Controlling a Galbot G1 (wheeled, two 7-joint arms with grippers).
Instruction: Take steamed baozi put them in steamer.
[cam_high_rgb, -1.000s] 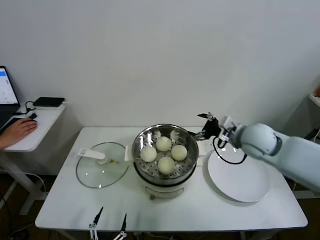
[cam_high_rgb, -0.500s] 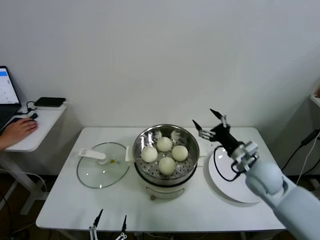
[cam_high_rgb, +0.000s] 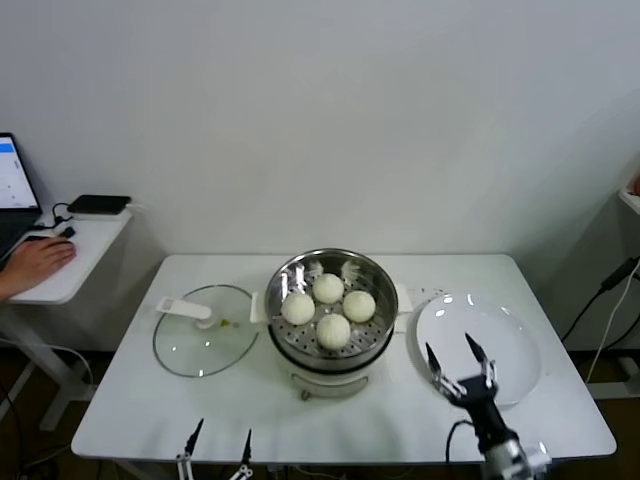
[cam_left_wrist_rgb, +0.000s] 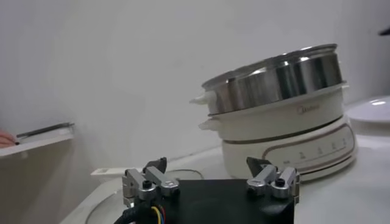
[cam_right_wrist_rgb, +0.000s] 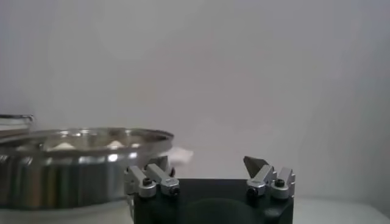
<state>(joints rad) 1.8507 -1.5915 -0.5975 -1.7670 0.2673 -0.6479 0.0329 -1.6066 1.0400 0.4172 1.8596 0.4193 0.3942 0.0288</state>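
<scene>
Several cream-white baozi (cam_high_rgb: 328, 288) sit on the perforated tray inside the steel steamer (cam_high_rgb: 378, 282) at the table's middle. The steamer shows side-on in the left wrist view (cam_left_wrist_rgb: 277, 109) and as a steel rim in the right wrist view (cam_right_wrist_rgb: 73, 158), where bun tops (cam_right_wrist_rgb: 61, 146) peek over the rim. My right gripper (cam_high_rgb: 452, 353) is open and empty, low at the front right, over the near edge of the white plate (cam_high_rgb: 500, 330). My left gripper (cam_high_rgb: 221, 437) is open and empty at the table's front edge, left of centre.
A flat glass lid (cam_high_rgb: 205, 340) with a white handle lies left of the steamer. A side desk (cam_high_rgb: 70, 255) with a laptop, a black device and a person's hand stands at far left. A wall is close behind the table.
My right arm has pulled back from beside the steamer's rim, swung down and toward me, and now sits low over the plate's near edge. The baozi and left gripper have not moved.
</scene>
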